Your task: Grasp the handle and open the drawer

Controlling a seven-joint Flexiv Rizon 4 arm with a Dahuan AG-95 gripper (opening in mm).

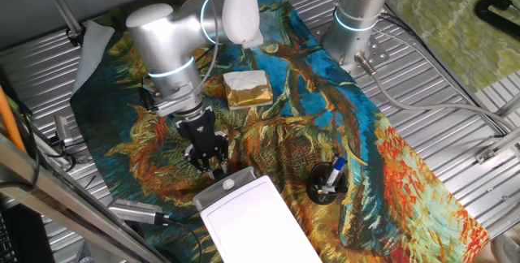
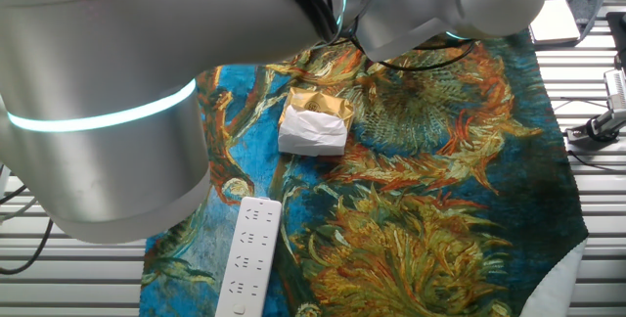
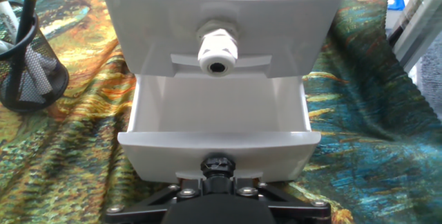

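Observation:
The white box (image 3: 221, 3) faces me in the hand view, and it also shows in one fixed view (image 1: 252, 214). Its lower drawer (image 3: 276, 151) is slid out towards me, and its empty inside shows. My gripper (image 3: 217, 172) sits at the centre of that drawer's front, shut where its handle is. The handle itself is black and shows just above the black jaws. The upper drawer is closed, with its white knob (image 3: 217, 50) showing. In one fixed view my gripper (image 1: 213, 164) is low on the cloth at the box's front.
A black mesh pen holder (image 3: 31, 65) stands left of the box; it also shows in one fixed view (image 1: 327, 183). A gold-and-white block (image 1: 246, 88) lies further back on the painted cloth. A long white bar (image 2: 247, 253) lies near the arm's base. Metal slats surround the cloth.

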